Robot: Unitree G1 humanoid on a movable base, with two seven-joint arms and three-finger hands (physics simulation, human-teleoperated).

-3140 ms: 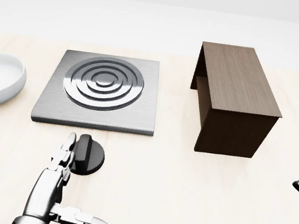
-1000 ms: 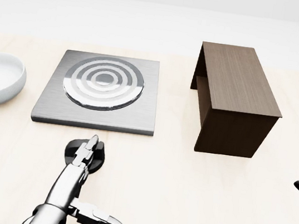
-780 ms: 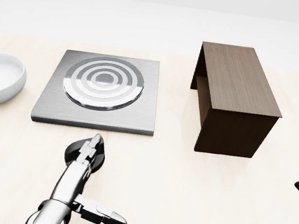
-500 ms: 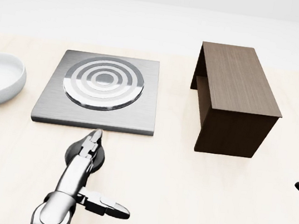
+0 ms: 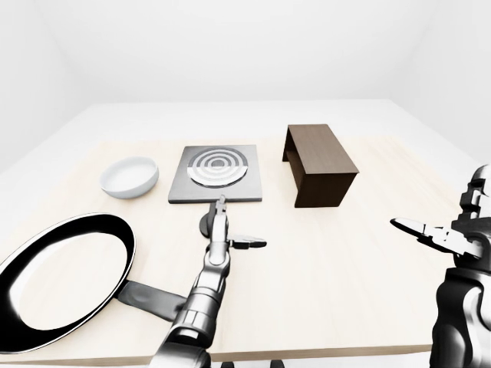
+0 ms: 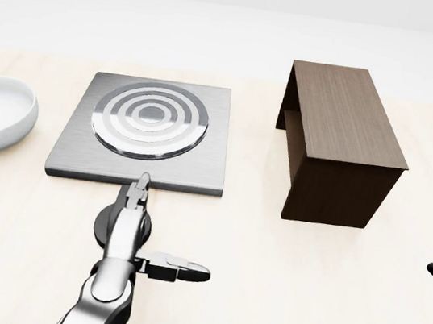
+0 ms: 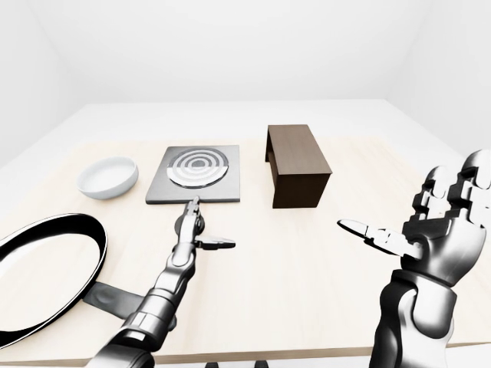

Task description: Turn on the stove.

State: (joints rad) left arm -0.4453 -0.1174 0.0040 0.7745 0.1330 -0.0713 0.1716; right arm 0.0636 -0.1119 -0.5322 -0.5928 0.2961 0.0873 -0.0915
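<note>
While left hand (image 6: 132,227) fingers (image 6: 138,187) lie straight over the knob (image 6: 102,226), thumb splayed

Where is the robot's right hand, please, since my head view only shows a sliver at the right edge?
Observer: In the right-eye view the right hand is raised at the right, apart from the table's things, fingers spread open.
Operator: Thank you. What is the black curve at my bottom left?
Observer: It is a black frying pan lying on the table, its handle pointing toward the left arm.
Operator: Does the table end beyond the stove?
Observer: Yes, its edge runs just above the stove in the left-eye view, with white floor beyond.
</note>
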